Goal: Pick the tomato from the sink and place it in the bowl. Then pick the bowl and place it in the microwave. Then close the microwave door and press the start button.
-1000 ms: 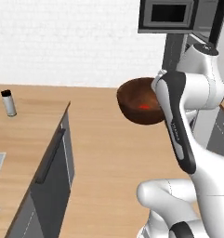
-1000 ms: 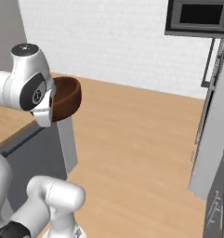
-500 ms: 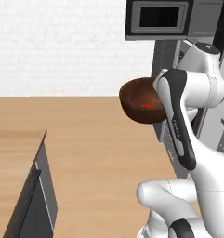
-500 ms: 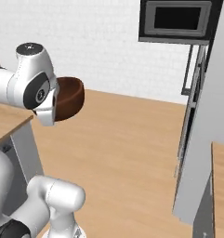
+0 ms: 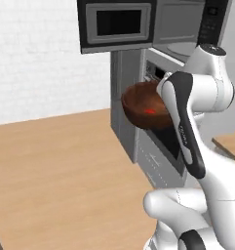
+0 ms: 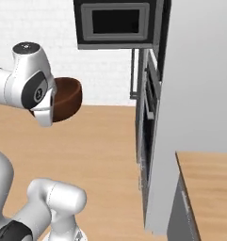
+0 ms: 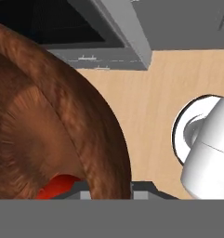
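Simulated kitchen with a white brick wall, a pale wooden floor and a tall grey cabinet column. Held high in the air over that floor: the bowl (image 5: 147,108), dark brown and thick-walled, carried by the gripper (image 7: 106,188). Seen in the hand view with the two dark finger tips at the bottom edge, one on each side of the bowl's wall (image 7: 92,139), so closed on the rim and not spread wide. Inside the bowl, just beside the inner finger tip, the tomato (image 7: 57,187), glossy red, resting on the bottom; seen also as a red spot (image 5: 150,111) in the left base view. Bowl roughly upright, slightly tilted.

Above the gripper and farther from the base, the microwave (image 5: 187,29), set high in the cabinet column. Swung out wide to its left side, the microwave door (image 6: 116,23), black with a dark glass window, well apart from the bowl. Visible in the open cavity, a part of the white turntable plate (image 5: 183,48). Below the microwave, behind the bowl, a dark oven front (image 5: 160,132). To the right of the column, a wooden counter corner (image 6: 206,181), near the base.
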Motion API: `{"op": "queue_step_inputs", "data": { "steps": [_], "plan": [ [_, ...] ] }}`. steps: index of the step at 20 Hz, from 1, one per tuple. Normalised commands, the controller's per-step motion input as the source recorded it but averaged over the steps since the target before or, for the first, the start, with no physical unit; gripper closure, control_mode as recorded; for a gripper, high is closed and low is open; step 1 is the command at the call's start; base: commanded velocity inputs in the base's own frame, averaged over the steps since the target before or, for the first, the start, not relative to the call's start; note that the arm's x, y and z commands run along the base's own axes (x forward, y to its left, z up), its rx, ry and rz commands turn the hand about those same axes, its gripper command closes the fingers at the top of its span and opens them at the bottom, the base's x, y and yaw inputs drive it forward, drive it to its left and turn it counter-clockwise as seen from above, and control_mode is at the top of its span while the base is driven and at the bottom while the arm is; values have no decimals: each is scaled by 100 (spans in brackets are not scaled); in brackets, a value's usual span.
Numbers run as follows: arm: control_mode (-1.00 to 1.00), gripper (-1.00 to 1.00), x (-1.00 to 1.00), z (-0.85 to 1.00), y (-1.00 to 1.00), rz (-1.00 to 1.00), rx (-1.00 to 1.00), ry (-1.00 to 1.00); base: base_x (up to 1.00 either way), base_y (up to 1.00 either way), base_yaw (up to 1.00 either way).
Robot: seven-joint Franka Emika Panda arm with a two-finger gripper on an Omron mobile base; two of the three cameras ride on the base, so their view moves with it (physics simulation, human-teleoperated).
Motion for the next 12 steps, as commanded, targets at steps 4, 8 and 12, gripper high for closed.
{"op": "queue_step_inputs", "data": {
  "steps": [4,8,12],
  "plan": [
    [100,100,0,0,0,0,0,0,62,50,-73],
    [100,100,0,0,0,0,0,0,48,88,-72],
    [100,100,0,0,0,0,0,0,41,98,-72]
  ]
}}
